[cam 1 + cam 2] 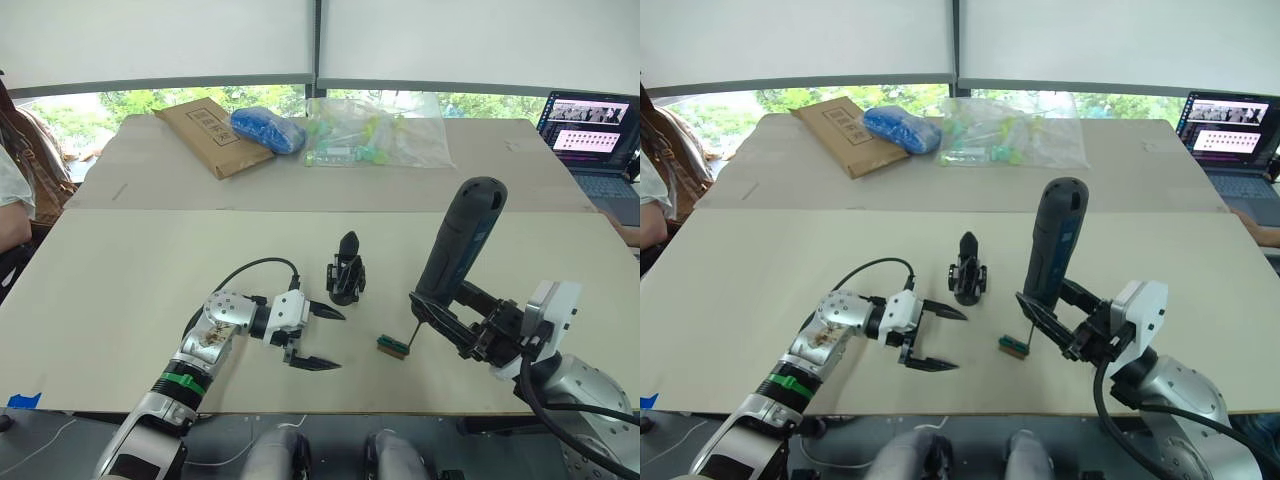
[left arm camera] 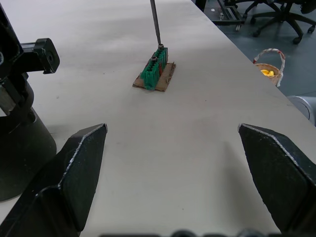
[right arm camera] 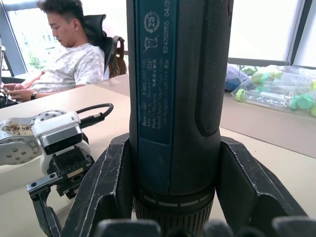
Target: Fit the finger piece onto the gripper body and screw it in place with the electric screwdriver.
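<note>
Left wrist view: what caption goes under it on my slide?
Open left hand faces the green block touched by the electric screwdriver bit, the gripper body beside it.

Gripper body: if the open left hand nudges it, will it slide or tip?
The gripper body stands upright on a round base, finger pointing up, so a high push probably tips it. A low push likely slides it on the smooth table. It looks rigid.

I see a pale beige tabletop butted against a second one, under wide windows with white blinds and daylight on green trees. An open laptop glows at the far right; black office chairs stand on grey floor.
</note>
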You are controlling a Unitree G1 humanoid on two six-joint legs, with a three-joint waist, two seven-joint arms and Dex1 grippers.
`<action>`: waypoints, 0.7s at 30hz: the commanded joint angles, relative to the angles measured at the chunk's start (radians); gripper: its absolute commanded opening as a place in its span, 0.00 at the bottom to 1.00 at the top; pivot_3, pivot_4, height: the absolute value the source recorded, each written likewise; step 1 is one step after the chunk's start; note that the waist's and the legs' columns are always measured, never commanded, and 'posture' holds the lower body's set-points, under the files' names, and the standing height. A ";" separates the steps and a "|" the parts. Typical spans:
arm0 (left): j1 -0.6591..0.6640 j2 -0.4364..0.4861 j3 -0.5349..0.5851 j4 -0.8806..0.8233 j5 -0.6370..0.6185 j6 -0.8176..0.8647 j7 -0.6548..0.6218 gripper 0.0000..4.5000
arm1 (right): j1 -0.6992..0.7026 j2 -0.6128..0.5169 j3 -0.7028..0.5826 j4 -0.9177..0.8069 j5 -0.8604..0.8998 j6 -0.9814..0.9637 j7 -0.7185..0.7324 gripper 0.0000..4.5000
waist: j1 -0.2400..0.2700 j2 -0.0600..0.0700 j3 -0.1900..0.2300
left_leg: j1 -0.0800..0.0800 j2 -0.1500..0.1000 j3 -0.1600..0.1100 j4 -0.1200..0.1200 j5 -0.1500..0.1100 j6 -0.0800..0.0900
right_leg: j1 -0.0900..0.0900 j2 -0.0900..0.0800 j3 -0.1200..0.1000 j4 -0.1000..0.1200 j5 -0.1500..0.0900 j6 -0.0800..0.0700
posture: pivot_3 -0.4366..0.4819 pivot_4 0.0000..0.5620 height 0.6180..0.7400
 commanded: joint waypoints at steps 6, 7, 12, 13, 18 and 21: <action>-0.016 0.008 0.010 -0.026 -0.004 -0.013 0.000 1.00 | -0.018 -0.008 -0.002 -0.048 0.020 -0.018 -0.019 0.43 | 0.000 0.000 0.000 | 0.000 0.000 0.000 0.000 0.000 0.000 | 0.000 0.000 0.000 0.000 0.000 0.000 | 0.48 0.27 0.93; -0.016 0.008 0.010 -0.026 -0.004 -0.013 0.000 1.00 | -0.017 -0.008 -0.003 -0.046 0.021 -0.019 -0.018 0.43 | 0.000 0.000 0.000 | 0.000 0.000 0.000 0.000 0.000 0.000 | 0.000 0.000 0.000 0.000 0.000 0.000 | 0.48 0.27 0.93; -0.016 0.010 0.011 -0.019 -0.004 -0.019 -0.001 1.00 | -0.004 -0.013 -0.018 -0.032 0.028 -0.032 0.003 0.43 | 0.000 0.000 0.000 | 0.000 0.000 0.000 0.000 0.000 0.000 | 0.000 0.000 0.000 0.000 0.000 0.000 | 0.48 0.27 0.93; -0.016 0.010 0.011 -0.018 -0.004 -0.020 0.000 1.00 | -0.002 -0.014 -0.021 -0.030 0.029 -0.034 0.006 0.43 | 0.000 0.000 0.000 | 0.000 0.000 0.000 0.000 0.000 0.000 | 0.000 0.000 0.000 0.000 0.000 0.000 | 0.48 0.27 0.93; -0.018 0.009 0.012 -0.012 -0.004 -0.023 -0.001 1.00 | -0.001 -0.014 -0.030 -0.029 0.028 -0.034 0.011 0.43 | 0.000 0.000 0.000 | 0.000 0.000 0.000 0.000 0.000 0.000 | 0.000 0.000 0.000 0.000 0.000 0.000 | 0.48 0.27 0.93; -0.019 0.008 0.011 -0.006 -0.003 -0.027 -0.001 1.00 | -0.003 -0.014 -0.031 -0.025 0.026 -0.033 0.015 0.43 | 0.000 0.000 0.000 | 0.000 0.000 0.000 0.000 0.000 0.000 | 0.000 0.000 0.000 0.000 0.000 0.000 | 0.48 0.27 0.93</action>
